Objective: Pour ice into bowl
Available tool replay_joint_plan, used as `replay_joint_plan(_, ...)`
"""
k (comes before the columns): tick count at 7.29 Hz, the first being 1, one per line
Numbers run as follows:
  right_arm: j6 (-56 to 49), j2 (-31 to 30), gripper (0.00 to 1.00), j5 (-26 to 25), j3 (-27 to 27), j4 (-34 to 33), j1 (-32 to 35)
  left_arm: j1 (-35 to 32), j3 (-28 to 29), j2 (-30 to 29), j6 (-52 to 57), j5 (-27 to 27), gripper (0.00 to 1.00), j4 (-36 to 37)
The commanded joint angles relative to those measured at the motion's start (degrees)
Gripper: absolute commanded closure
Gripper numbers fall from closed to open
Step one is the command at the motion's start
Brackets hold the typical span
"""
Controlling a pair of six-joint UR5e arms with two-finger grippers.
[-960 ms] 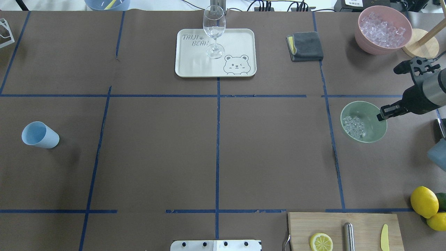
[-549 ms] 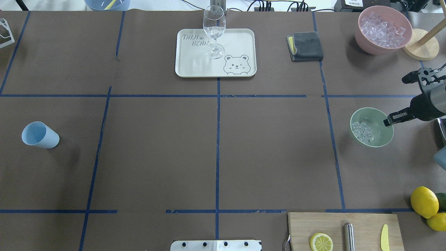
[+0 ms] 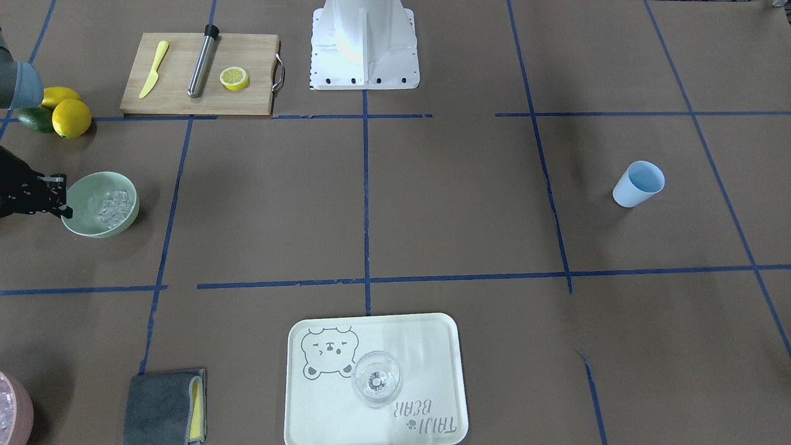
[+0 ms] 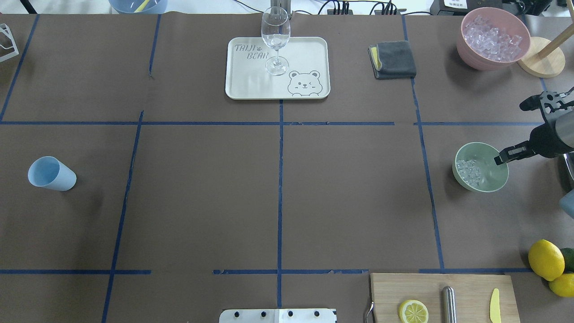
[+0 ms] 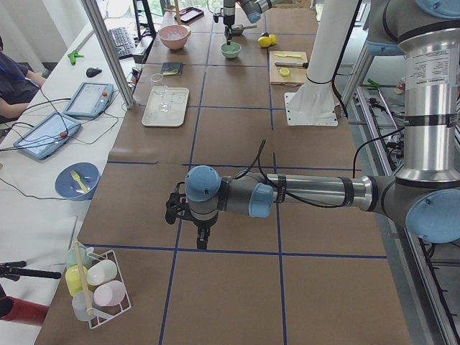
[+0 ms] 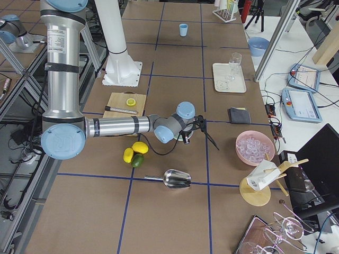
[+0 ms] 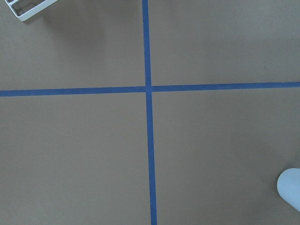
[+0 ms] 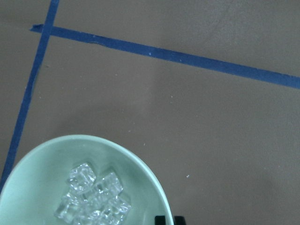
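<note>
The right gripper (image 4: 503, 158) is at the rim of the mint-green bowl (image 4: 491, 175), on the side nearest the table's (image 4: 202, 193) right edge. Its 2 fingers look pinched together on that rim. The right wrist view shows a dark fingertip (image 8: 160, 220) on each side of the rim.

The ice (image 4: 469, 172) lies inside the bowl as a small heap of clear cubes, gathered against the wall farthest from the gripper. In the overhead view the bowl is in the taped square at the right end of the table. A pink bowl (image 4: 493, 38) piled with more cubes stands farther back, well apart from it.

The left gripper (image 5: 203, 241) hangs fingers-down over bare table at the opposite end, near a light blue cup (image 4: 51, 174) standing upright. I cannot tell whether its fingers are apart or together.
</note>
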Motion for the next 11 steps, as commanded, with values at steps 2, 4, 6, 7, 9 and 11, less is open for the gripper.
replay_joint_plan(2, 0.0, 0.6, 0.00, 0.4, 0.8, -0.7, 4.4, 0.1, 0.3, -0.5, -0.1, -0.2, 0.00, -0.1)
replay_joint_plan(4, -1.5, 0.1, 0.00, 0.8, 1.3, -5.3, 8.9, 0.1, 0.9, -0.6, -0.1, 0.1, 0.00, 0.0)
replay_joint_plan(6, -14.5, -0.2, 0.00, 1.4, 1.6, -12.1, 15.8, 0.1, 0.4, -0.2, -0.1, 0.7, 0.00, 0.0)
replay_joint_plan(7, -23.2, -0.2, 0.00, 1.4, 1.6, -18.3, 20.6, 0.0, 0.5, 0.2, -0.1, 0.6, 0.00, -0.2)
replay_joint_plan(9, -40.7, 0.8, 0.00, 1.2, 1.3, -33.5, 28.7, 0.0, 0.3, 0.5, -0.1, 0.6, 0.00, -0.1)
replay_joint_plan(11, -41.4, -0.9, 0.00, 0.6, -0.1, -36.0, 33.4, 0.0, 0.5, 0.5, 0.0, 0.3, 0.00, -0.2)
